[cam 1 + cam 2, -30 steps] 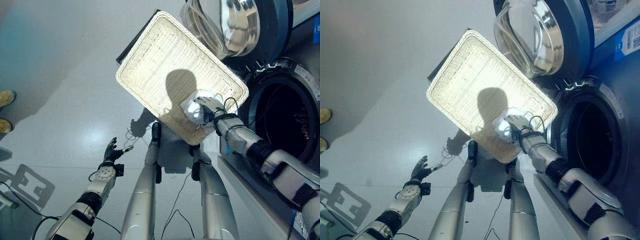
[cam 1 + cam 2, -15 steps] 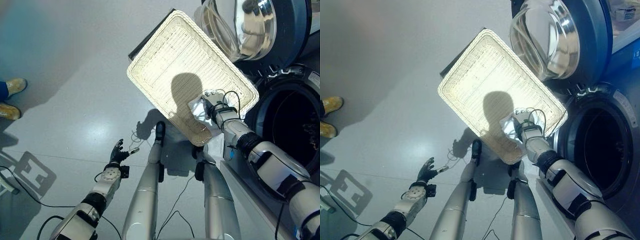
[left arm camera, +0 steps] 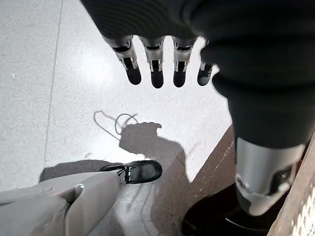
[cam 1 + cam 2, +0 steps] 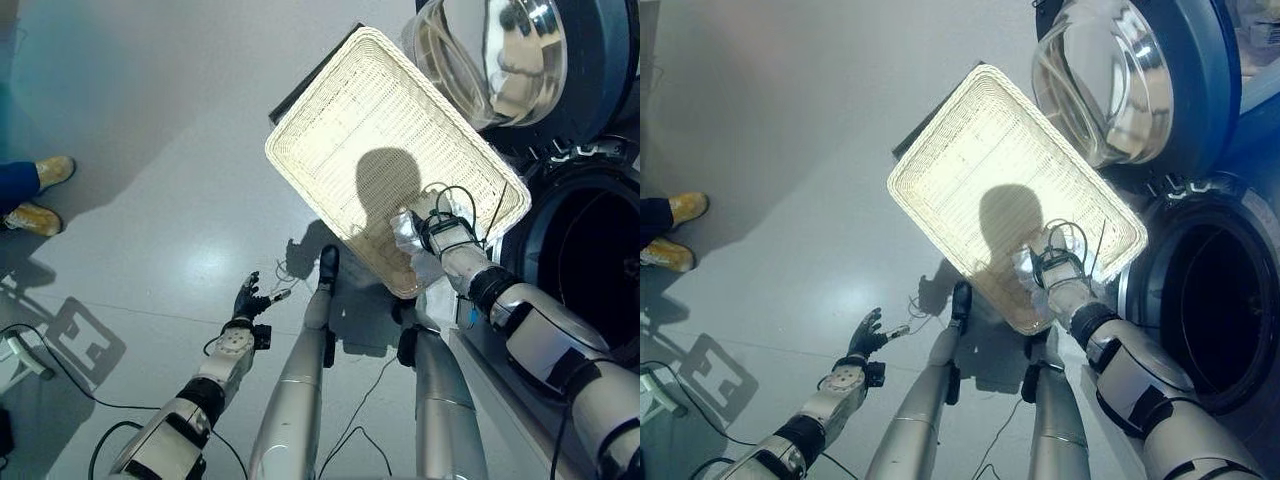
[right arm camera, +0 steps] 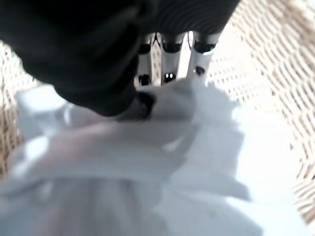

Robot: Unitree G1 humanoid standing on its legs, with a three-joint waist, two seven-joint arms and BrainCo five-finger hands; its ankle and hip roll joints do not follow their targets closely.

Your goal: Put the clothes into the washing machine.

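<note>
Wicker basket [image 4: 350, 130]: a cream, rectangular, shallow tray set on the grey floor [image 4: 150, 150], one long side close to the washing machine [image 4: 1225, 300]. Its woven bottom is largely bare; a dark flat item is seen just beyond its far corner.

White garment [image 4: 408, 235]: a crumpled pale cloth, located inside the basket at the near corner, against the rim nearest the machine. In the right wrist view the cloth [image 5: 162, 162] is seen bunched and folded against the woven wall.

Right hand [image 4: 432, 218]: placed in the basket directly on the garment. Its fingers [image 5: 170, 61] are bent down into the cloth and the thumb is pressed against a fold, so the cloth is pinched in its grasp.

Left hand [image 4: 247, 300]: held low over the floor, well apart from the basket, nothing in it. Its fingers [image 3: 156, 66] are seen straight and relaxed, spread in a row above bare floor.

Washing machine: the round drum opening is dark and uncovered, just beside the basket's near corner. Its door [image 4: 1135, 75], glass bowl with a dark ring, is swung wide and is seen past the basket's far long edge.

Person's shoes [image 4: 45, 195]: yellow-tan, at the far left edge of the floor, well apart from basket and hands. Broad open floor is seen between them and the basket.
</note>
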